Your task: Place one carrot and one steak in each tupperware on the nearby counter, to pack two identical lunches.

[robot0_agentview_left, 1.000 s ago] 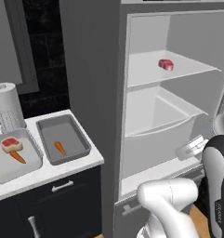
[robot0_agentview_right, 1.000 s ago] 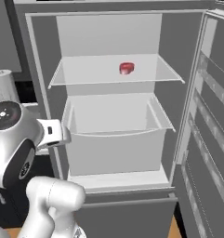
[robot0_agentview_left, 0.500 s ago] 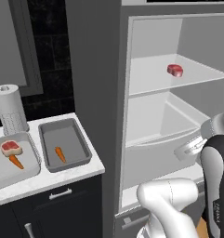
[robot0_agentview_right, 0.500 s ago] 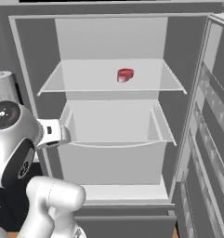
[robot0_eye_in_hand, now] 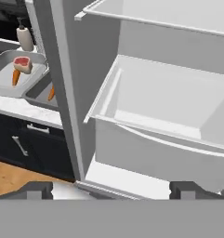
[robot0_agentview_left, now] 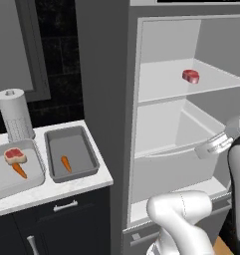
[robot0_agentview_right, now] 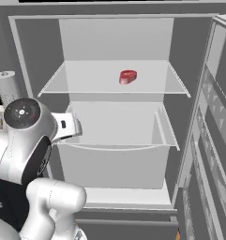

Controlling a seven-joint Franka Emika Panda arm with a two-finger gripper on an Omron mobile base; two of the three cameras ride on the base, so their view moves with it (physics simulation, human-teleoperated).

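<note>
Red slab of steak [robot0_agentview_left: 190, 75] sits alone on the fridge's upper glass shelf [robot0_agentview_left: 161, 87] in the left base view. On the counter [robot0_agentview_left: 66, 187], the lighter tray [robot0_agentview_left: 2, 177] already has a carrot and a steak; the darker tray [robot0_agentview_left: 86, 159] has just a carrot [robot0_agentview_left: 65, 163].

Right base view: steak [robot0_agentview_right: 128, 77] is on that shelf, higher than the arm's wrist.

Hand view: gripper [robot0_eye_in_hand: 111, 189] spread wide, holding nothing, facing the smooth white drawer [robot0_eye_in_hand: 169, 121]. So I'd say the steak lies up and ahead of it.
</note>
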